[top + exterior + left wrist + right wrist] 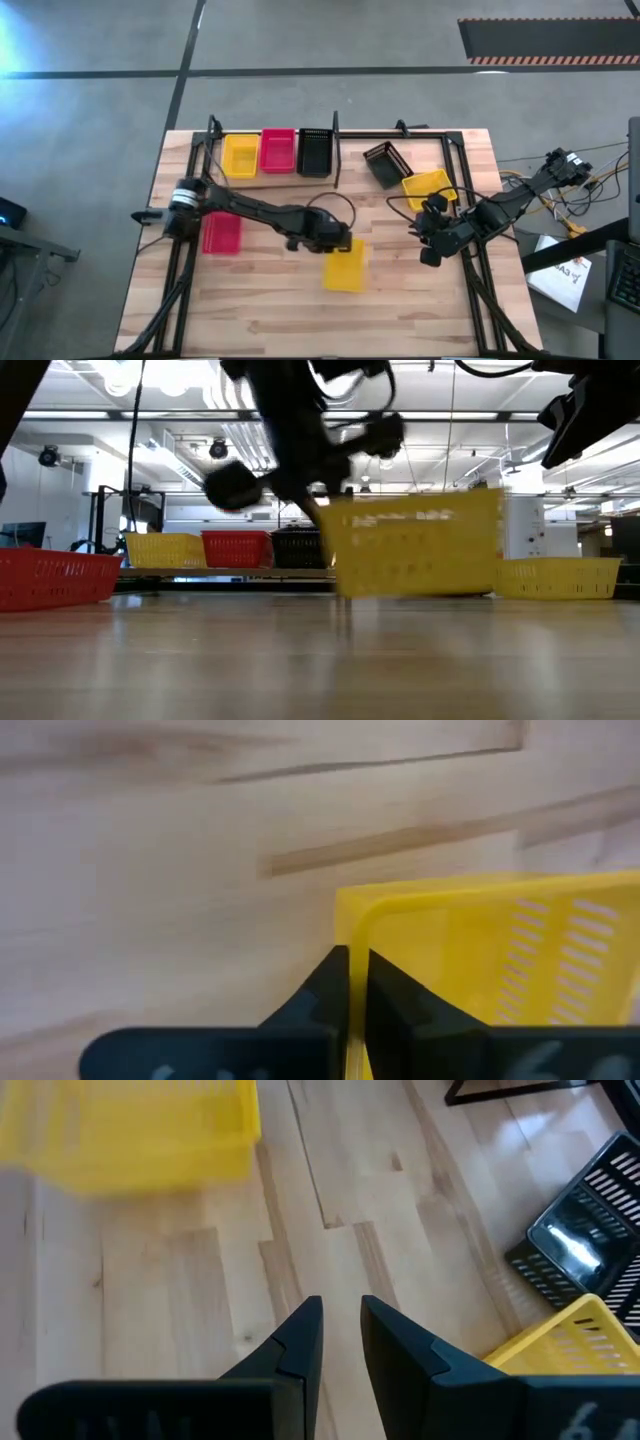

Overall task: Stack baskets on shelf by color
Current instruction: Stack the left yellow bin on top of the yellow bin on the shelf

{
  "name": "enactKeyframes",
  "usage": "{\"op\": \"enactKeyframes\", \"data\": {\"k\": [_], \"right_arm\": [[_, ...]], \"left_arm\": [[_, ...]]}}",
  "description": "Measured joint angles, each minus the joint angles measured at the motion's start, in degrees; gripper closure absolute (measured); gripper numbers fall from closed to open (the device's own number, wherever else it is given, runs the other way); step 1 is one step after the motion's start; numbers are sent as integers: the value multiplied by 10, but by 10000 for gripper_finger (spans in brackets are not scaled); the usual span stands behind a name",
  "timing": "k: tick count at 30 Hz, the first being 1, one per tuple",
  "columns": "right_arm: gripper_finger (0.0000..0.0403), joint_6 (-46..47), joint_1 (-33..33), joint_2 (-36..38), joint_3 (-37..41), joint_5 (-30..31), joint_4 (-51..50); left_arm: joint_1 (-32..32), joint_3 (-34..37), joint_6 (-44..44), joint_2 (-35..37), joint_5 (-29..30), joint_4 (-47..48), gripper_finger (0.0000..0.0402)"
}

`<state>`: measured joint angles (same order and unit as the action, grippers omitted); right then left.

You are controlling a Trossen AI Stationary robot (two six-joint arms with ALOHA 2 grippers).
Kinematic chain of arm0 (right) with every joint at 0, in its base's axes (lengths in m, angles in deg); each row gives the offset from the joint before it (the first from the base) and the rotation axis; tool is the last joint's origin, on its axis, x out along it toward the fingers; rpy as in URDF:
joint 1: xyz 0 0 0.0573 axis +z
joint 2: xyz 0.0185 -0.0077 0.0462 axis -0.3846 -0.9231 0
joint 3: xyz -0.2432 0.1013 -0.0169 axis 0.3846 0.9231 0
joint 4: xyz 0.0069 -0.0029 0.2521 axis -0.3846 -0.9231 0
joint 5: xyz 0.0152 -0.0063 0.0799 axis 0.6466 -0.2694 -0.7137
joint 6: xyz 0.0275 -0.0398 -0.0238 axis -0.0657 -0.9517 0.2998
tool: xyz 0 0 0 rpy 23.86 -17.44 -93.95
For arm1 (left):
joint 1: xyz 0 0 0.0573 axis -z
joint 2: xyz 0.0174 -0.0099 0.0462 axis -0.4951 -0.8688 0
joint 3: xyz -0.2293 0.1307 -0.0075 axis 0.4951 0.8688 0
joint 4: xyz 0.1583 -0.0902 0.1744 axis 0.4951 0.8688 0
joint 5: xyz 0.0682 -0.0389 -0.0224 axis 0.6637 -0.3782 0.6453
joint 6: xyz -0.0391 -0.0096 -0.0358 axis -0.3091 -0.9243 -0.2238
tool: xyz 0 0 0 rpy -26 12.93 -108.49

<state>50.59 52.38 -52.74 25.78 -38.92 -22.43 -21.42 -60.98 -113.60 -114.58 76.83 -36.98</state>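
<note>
Both arms are dark, jointed and tube-shaped. The left arm (250, 208) carries a silver collar near its base. Thin black cable loops over its wrist.

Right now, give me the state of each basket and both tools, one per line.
Held yellow basket: gripped by left tool, lifted.
Shelf: yellow, red, black abreast.
Red basket: loose on table.
Black basket: tilted.
Yellow basket: beside it.
Right tool: empty, slightly open.

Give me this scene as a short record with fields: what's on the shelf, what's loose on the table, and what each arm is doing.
shelf: yellow basket, red basket, black basket side by side
loose on table: red basket, black basket, yellow basket
left end effector: shut on wall of carried yellow basket, lifted off table
right end effector: empty, slightly open, above bare table
</note>
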Motion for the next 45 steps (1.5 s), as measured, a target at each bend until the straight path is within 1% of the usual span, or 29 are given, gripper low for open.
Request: {"op": "enactKeyframes", "data": {"k": [4, 7, 10, 14, 17, 22, 25, 28, 31, 36, 39, 42, 45], "right_arm": [[339, -2, 0, -1, 2, 29, 0], [339, -2, 0, 0, 2, 64, 5], [339, 0, 0, -1, 2, 102, 11], [339, 1, -11, -2, 2, 128, 27], [339, 6, -36, -2, 2, 129, 49], [339, 9, -95, -5, 2, 129, 97], [339, 10, -135, -9, 1, 129, 132], [340, 9, -169, -18, -8, 129, 158], [340, 10, -194, -31, -22, 129, 171], [340, 9, -222, -59, -45, 129, 176], [340, 7, -233, -79, -58, 129, 177], [340, -5, -241, -102, -70, 129, 178], [340, -46, -249, -123, -81, 129, 182]], "left_arm": [[-22, -6, 57, 68, -7, 140, 401], [-58, -1, 112, 130, -14, 234, 401], [-116, 6, 177, 188, -14, 312, 401], [-222, 13, 285, 245, -10, 356, 401], [-317, 17, 381, 270, -5, 367, 401], [-473, 17, 523, 274, -3, 371, 401], [-544, 17, 585, 266, -3, 371, 401], [-597, 17, 628, 261, -3, 370, 401], [-638, 17, 662, 260, 9, 368, 401], [-673, 17, 694, 260, 52, 350, 402], [-680, 17, 706, 258, 78, 332, 402], [-679, 18, 705, 253, 78, 305, 402], [-679, 18, 695, 241, 76, 298, 402]]}}
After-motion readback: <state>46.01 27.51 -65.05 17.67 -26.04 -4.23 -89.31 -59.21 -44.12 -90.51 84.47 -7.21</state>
